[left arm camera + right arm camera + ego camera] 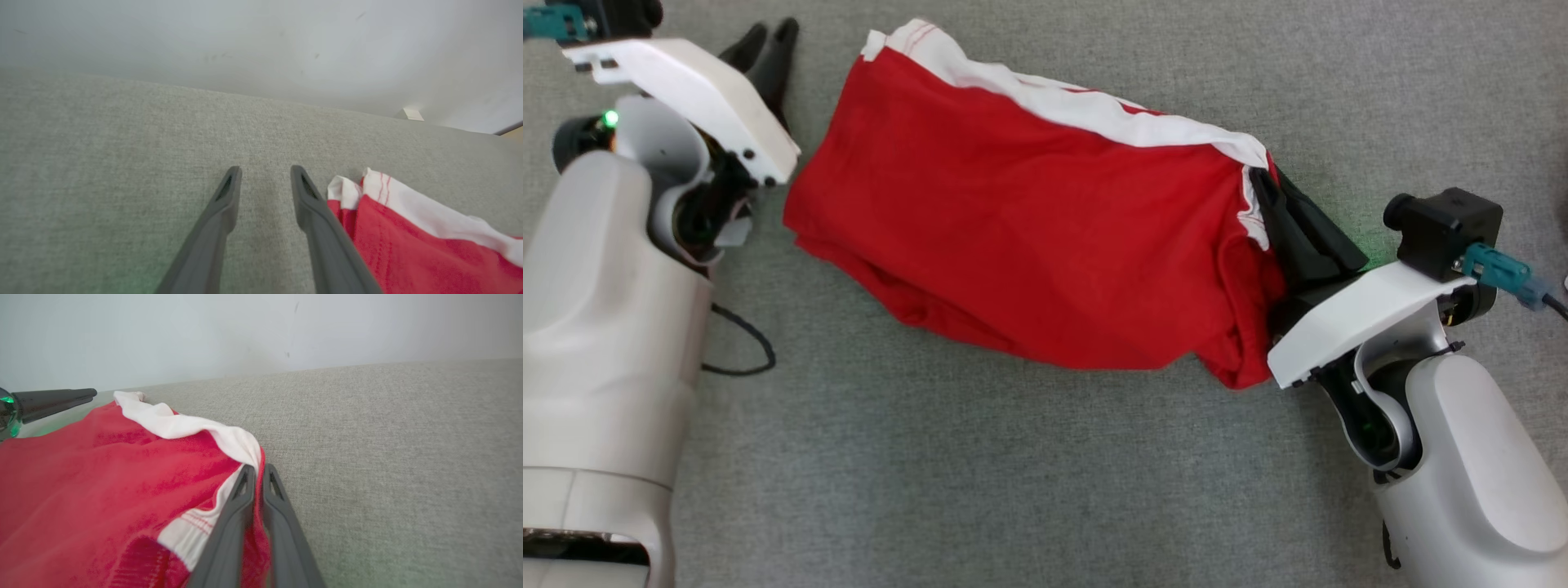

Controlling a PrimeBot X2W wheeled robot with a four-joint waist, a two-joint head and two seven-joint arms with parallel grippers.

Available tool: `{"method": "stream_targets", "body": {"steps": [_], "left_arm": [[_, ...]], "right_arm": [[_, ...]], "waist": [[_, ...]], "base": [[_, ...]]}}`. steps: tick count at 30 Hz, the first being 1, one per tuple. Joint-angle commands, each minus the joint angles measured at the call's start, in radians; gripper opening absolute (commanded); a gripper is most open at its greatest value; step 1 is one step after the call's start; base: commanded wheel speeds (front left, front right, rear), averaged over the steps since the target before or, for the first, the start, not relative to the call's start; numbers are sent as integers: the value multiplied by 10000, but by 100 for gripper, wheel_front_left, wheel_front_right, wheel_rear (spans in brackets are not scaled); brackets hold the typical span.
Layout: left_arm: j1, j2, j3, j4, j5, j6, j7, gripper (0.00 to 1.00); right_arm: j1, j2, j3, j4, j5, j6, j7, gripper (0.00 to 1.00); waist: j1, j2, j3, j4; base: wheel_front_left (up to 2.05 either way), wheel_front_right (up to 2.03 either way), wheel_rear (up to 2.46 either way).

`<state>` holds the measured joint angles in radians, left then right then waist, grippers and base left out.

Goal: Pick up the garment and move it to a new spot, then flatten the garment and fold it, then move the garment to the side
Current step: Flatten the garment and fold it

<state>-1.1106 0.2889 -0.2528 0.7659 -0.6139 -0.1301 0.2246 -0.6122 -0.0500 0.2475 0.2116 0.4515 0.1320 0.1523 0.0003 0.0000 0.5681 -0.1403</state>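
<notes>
Soft, matt red cloth garment with white band (1029, 245), creased, on a rough grey woven fabric surface (1013, 474). At nine o'clock, smooth, slightly glossy pale plastic forearm shell (596, 286); matt dark plastic fingers (222, 212); smooth matt pale wall (261, 41).

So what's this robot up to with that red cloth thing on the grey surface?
It is a two-armed robot working on a red garment with white trim, which lies in a rumpled, loosely folded bundle on a grey fabric surface. The right tool is pinched shut on the garment's edge at one end. The left tool stands open just beside the opposite white-trimmed corner, holding nothing. The garment is not yet flat or neatly folded.
</notes>
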Motion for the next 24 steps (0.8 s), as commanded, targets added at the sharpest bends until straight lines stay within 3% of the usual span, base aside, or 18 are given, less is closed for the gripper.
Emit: {"method": "stream_targets", "body": {"steps": [1,8,12,19,24], "left_arm": [[9,31,-118,68,-116,3,-129,100],[1006,220,-548,-148,538,169,-3093,100],[2065,313,-756,-1079,1590,1183,-4678,100],[4755,433,-188,-4265,2542,2853,-4891,100],[6686,562,54,-6022,2884,3522,-4886,100]], "right_arm": [[-27,-23,21,70,-12,-32,-205,100],[965,-484,-187,-448,-951,-32,-2126,100],[1803,-539,-1052,-1225,-2141,-32,-2857,100],[3241,-183,-2141,-2980,-3190,-32,-2283,100],[4147,-49,-2327,-3918,-3137,-32,-1723,100]], "waist": [[-3,0,-38,29],[-3,0,-607,554],[-3,0,-1077,971],[-3,0,-1910,1451],[-3,0,-2388,1549]], "base": [[0,0,0],[0,0,0],[0,0,0],[0,0,0],[0,0,0]]}}
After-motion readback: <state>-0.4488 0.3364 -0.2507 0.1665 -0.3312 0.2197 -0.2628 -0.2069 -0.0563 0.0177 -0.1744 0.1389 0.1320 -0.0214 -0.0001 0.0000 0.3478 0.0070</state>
